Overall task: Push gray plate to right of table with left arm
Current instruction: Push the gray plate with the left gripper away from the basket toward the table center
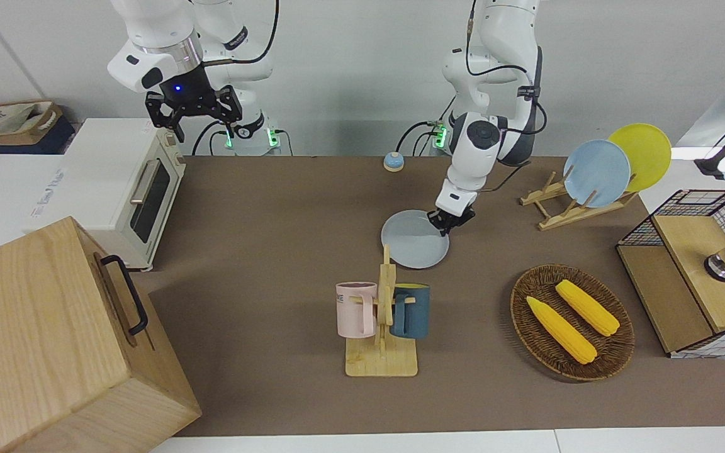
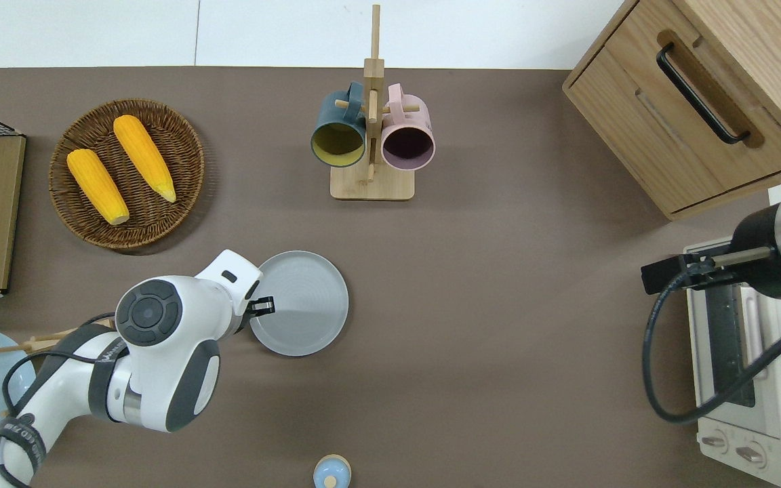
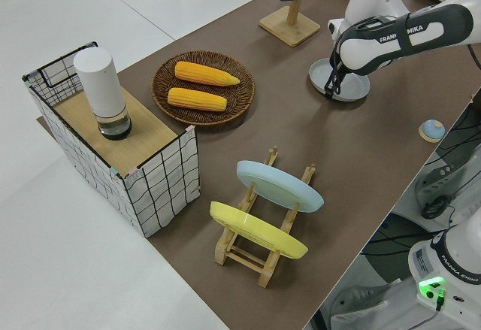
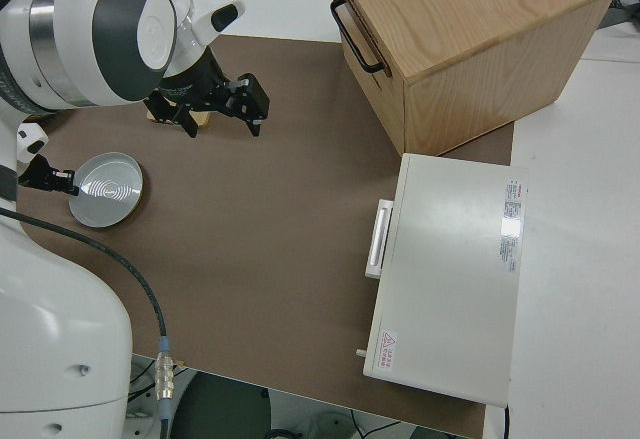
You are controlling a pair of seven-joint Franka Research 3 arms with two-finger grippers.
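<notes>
Plate (image 2: 306,312) mid-table (image 2: 499,285) | left fingers (image 2: 265,306) at rim, grip unclear | right arm parked

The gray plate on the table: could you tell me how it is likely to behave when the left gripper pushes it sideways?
The gray plate lies flat and looks rigid, so it should slide, not tip or roll. Its low rim gives the left gripper, at its edge, little to bear on; it may ride over. An off-centre push could spin it on the table.
</notes>
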